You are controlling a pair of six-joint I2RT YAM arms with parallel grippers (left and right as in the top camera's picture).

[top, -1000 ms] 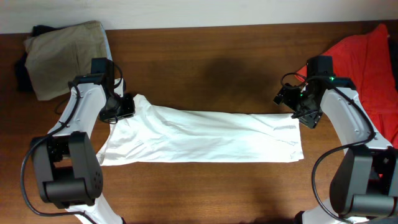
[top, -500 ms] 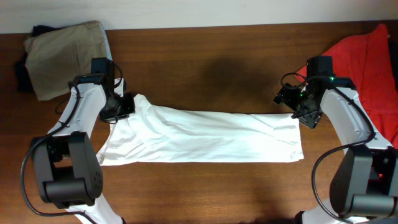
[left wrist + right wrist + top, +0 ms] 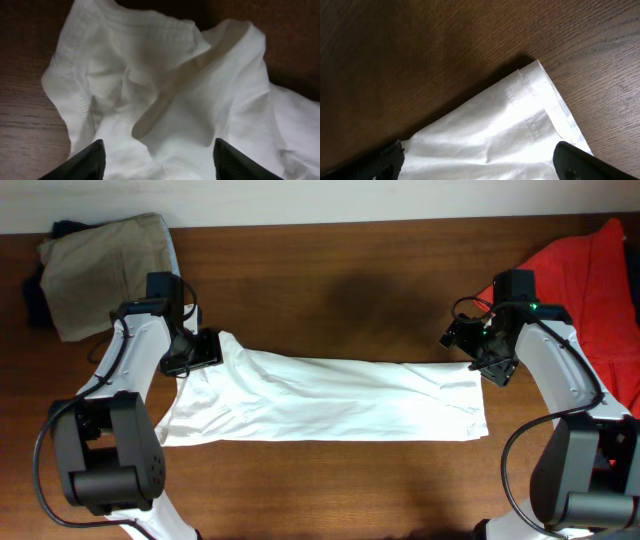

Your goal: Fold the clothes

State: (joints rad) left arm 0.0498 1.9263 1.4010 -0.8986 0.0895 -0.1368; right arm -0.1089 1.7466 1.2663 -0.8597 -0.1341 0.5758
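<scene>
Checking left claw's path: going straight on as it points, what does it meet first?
The white shirt: its bunched, hemmed end lies directly ahead of the left claw, between its open jaws. How near is unclear.

i see a hemmed corner of the white shirt (image 3: 505, 130) lying flat on the wooden table (image 3: 420, 45), my right gripper (image 3: 480, 167) spread wide, one fingertip at each side.

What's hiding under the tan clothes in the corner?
A dark cloth pokes out at the left and back edges of the tan pile. The rest is covered.
</scene>
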